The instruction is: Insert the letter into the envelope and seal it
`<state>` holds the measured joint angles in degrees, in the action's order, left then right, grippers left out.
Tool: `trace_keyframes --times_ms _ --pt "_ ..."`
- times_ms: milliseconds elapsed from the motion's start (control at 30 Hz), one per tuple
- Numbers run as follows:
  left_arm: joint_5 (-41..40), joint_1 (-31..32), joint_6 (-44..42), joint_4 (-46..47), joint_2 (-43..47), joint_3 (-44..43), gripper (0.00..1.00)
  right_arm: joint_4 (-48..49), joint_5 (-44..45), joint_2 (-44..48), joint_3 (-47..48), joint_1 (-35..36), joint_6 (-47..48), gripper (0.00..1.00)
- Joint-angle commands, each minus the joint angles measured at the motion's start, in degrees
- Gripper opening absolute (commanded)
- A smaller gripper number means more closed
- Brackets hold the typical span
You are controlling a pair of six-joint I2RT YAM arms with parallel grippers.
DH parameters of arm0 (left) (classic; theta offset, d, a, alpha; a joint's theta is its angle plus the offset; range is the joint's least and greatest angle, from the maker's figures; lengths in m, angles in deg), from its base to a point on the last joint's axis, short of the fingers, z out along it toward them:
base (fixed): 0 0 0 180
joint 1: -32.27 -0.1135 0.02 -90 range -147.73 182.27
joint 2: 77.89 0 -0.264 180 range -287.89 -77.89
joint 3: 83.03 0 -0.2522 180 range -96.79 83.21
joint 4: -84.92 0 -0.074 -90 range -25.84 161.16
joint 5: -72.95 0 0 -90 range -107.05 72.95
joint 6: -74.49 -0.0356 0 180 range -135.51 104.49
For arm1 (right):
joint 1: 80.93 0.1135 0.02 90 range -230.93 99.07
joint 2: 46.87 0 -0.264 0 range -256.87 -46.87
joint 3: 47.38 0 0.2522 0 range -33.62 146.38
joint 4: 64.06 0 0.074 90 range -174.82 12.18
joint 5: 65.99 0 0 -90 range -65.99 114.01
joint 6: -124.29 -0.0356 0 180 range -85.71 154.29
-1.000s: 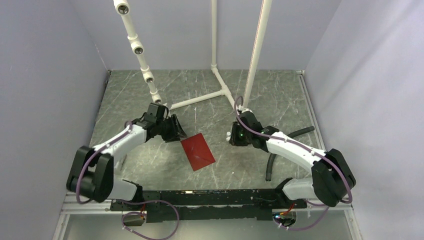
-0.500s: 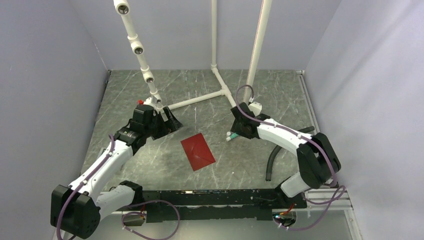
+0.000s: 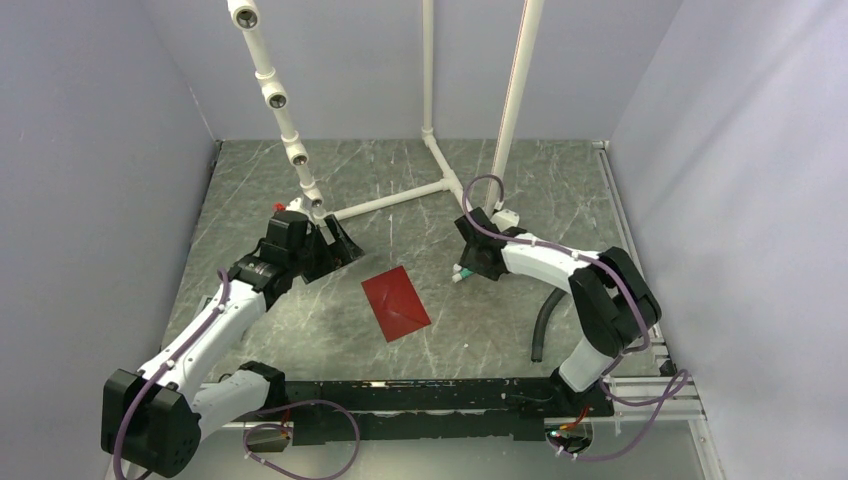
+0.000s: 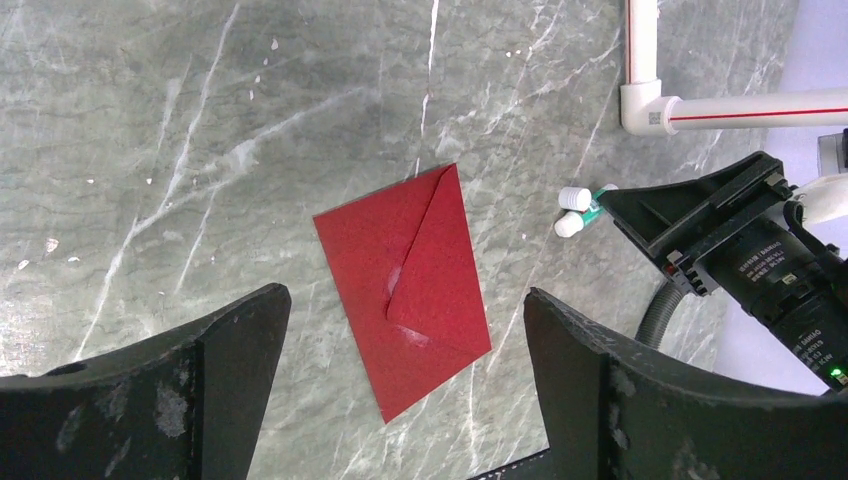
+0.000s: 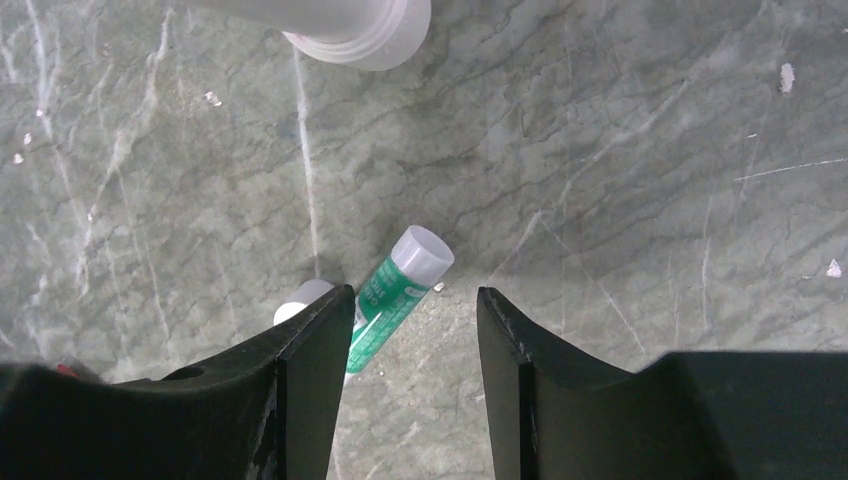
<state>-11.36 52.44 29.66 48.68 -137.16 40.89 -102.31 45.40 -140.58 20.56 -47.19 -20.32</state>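
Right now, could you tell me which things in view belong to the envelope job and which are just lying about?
Job: red envelope, flap down; green white-capped tube, probably glue for sealing. Letter not visible.
Lying about: black hose; white pipe frame.

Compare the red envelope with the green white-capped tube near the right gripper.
The envelope is flat and dark red; the tube is round, green with a white cap, and far smaller. The envelope lies in the open; the tube lies under the open right gripper. Both rest ungripped on the table.
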Motion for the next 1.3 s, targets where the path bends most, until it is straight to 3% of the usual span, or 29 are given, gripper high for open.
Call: trace_keyframes --times_ms 0,100,200,367,500,700,933,1000,1167,1267 --pt "-1.01 -0.04 1.55 0.29 0.03 0.54 0.91 1.15 1.43 -2.13 2.32 -0.22 0.47 0.52" --pt "-0.31 -0.04 1.66 0.63 -0.93 -0.17 0.89 0.26 2.21 -3.05 2.43 -0.24 0.11 0.50" --pt "0.33 -0.04 1.56 0.54 -1.54 -0.97 0.89 -2.54 3.83 -4.05 3.67 -0.24 -0.48 0.40" --pt "-1.08 -0.04 1.75 -0.86 -1.44 -1.18 0.92 -6.06 5.01 -4.47 4.85 -0.02 -0.04 0.32" --pt "-0.75 -0.04 1.14 -0.31 -1.19 -1.09 0.93 -3.19 2.68 -2.99 1.94 -0.02 0.57 0.31" --pt "2.59 -0.04 -0.11 1.68 -2.42 -1.09 0.93 -4.25 1.31 -3.71 2.08 0.00 0.63 0.42" --pt "4.01 -0.04 -0.06 2.74 -2.92 -0.16 0.93 -7.30 1.13 -5.34 2.34 1.16 -2.07 0.41" --pt "4.48 -0.04 -0.29 3.00 -2.87 0.04 0.93 -6.95 0.82 -5.07 1.73 1.39 -2.33 0.37" --pt "8.51 -0.04 -2.40 4.95 -3.52 0.14 0.93 -5.46 0.67 -2.44 0.33 1.42 -2.09 0.15" --pt "13.14 -0.04 -3.44 7.14 -4.05 0.35 0.93 -4.64 0.47 -0.15 -0.39 1.40 -1.71 0.12"
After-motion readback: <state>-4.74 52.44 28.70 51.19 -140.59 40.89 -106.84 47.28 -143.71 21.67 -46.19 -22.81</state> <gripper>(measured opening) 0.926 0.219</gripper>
